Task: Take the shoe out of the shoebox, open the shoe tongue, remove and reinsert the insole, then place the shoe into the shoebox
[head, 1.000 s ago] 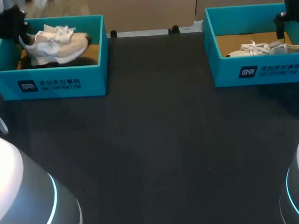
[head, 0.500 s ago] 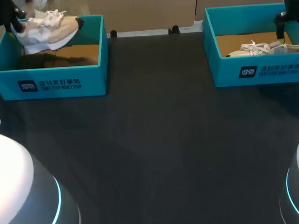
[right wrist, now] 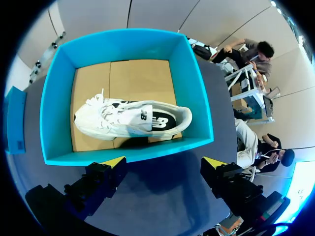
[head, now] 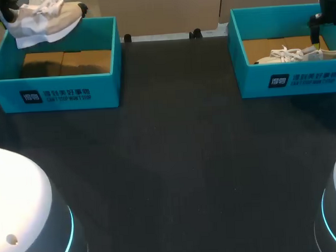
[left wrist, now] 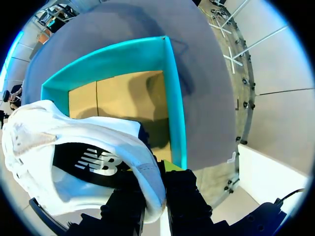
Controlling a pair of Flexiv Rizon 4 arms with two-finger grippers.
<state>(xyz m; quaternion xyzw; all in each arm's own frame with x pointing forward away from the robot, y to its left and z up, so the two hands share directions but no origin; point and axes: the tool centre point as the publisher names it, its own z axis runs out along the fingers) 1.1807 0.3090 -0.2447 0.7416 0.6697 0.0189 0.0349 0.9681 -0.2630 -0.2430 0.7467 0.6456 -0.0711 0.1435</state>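
The dark matte table [head: 175, 159] carries one teal cardboard shoebox [head: 55, 94] at its far left corner and a second teal shoebox [head: 288, 79] at its far right corner. The left gripper [left wrist: 155, 189] clamps the heel of the white-and-beige sneaker [head: 43, 20] above the left box. The right gripper [right wrist: 165, 162] hangs spread above the right box, which holds a white sneaker [right wrist: 130, 118].

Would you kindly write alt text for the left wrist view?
The left tool grips a white sneaker by its heel collar, held above an open teal shoebox with a bare cardboard floor, on the table.
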